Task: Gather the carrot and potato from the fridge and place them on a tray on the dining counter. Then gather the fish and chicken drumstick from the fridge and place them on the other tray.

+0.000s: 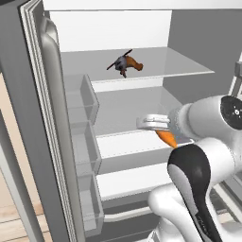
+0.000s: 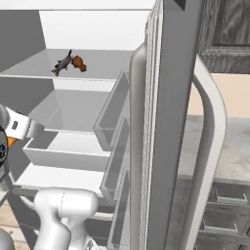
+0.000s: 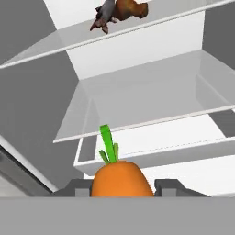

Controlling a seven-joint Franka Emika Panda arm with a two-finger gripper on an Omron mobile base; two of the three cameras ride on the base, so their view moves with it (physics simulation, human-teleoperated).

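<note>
My gripper [image 3: 121,187] is shut on the orange carrot [image 3: 121,180], whose green top points away from the hand. From the left base view, the carrot [image 1: 166,137] hangs under the gripper [image 1: 158,128] in front of the fridge's middle shelves. The grey fish [image 1: 120,62] and the brown chicken drumstick [image 1: 136,65] lie side by side on the upper glass shelf, above and beyond the hand. Both also show in the other views: fish [image 2: 61,64], chicken drumstick [image 2: 78,63], fish [image 3: 105,14], chicken drumstick [image 3: 134,8]. The potato, the trays and the dining counter are out of view.
The fridge stands open, with glass shelves [image 1: 142,75] and a white drawer [image 2: 63,154] below them. One door with bins [image 1: 81,106] lies to the left, the other door [image 2: 166,122] close on the right. A counter with drawers [image 2: 219,195] stands past that door.
</note>
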